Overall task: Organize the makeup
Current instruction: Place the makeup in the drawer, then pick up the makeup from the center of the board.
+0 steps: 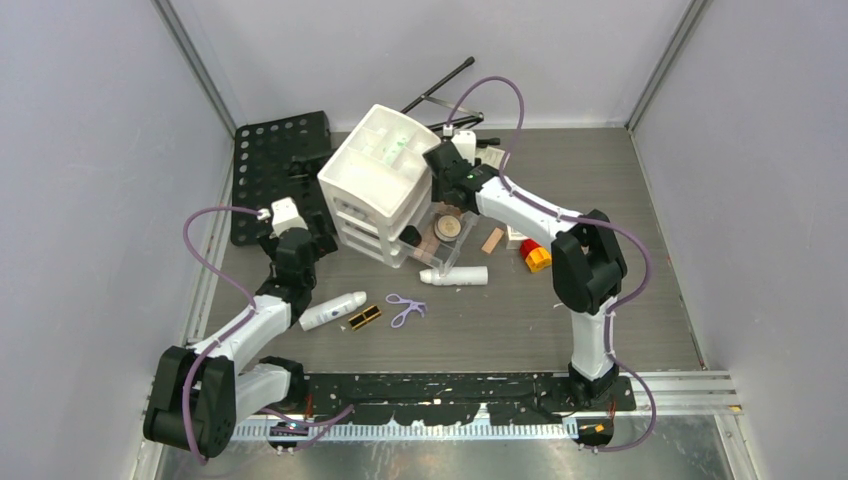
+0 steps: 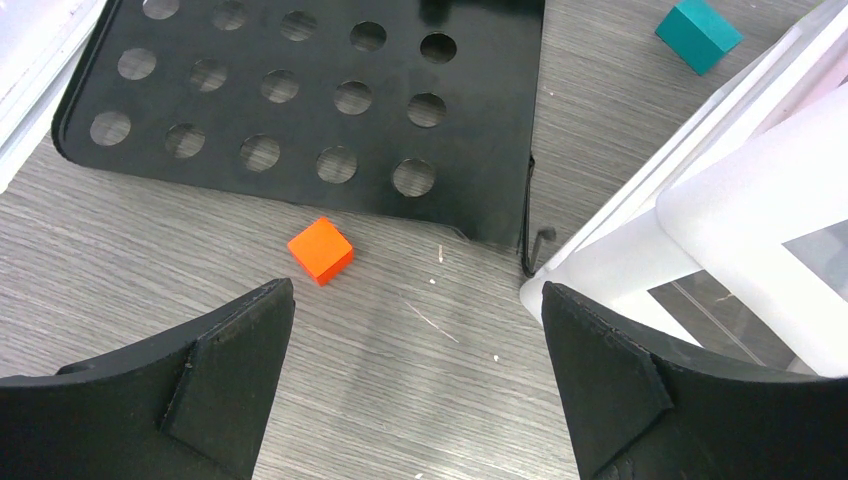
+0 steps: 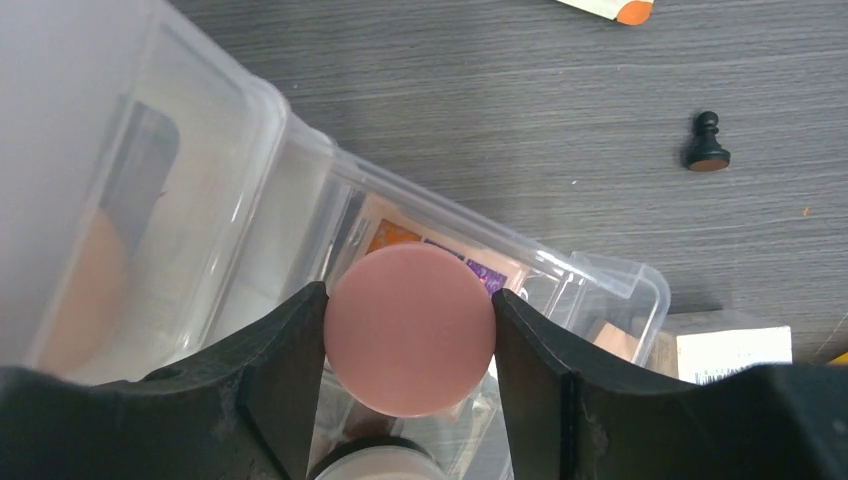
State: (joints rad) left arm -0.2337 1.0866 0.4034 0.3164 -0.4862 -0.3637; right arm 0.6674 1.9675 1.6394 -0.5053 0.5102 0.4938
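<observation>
Grey wood-grain table (image 1: 620, 310) fills my overhead view, boxed in by pale walls (image 1: 90, 150), with a black holed plate (image 1: 262, 150) at upper left and a white organizer (image 1: 372, 175) at centre. A clear drawer (image 1: 462, 248) juts out at the organizer's lower right. Below it lies a white bottle (image 1: 455, 276), and a second white tube (image 1: 332, 311) and a black-and-gold piece (image 1: 365, 318) lie lower left of centre. A tan block (image 1: 492, 240) and a red-and-yellow block (image 1: 535, 256) sit right of the drawer. My left arm bends up the left side, its wrist by the organizer's lower left corner. The left gripper (image 2: 415, 310) points down at bare table with its jaws spread wide and nothing between them. An orange cube (image 2: 320, 250) sits just ahead by the plate's edge, and a teal cube (image 2: 698, 33) sits at upper right of that view. My right arm reaches from lower right up to the organizer's right side. The right gripper (image 3: 410, 305) is clamped on a round pink compact (image 3: 410, 330), a finger pressed to either side, over the drawer. A black pawn (image 3: 706, 142) lies on the table at upper right of that view.
</observation>
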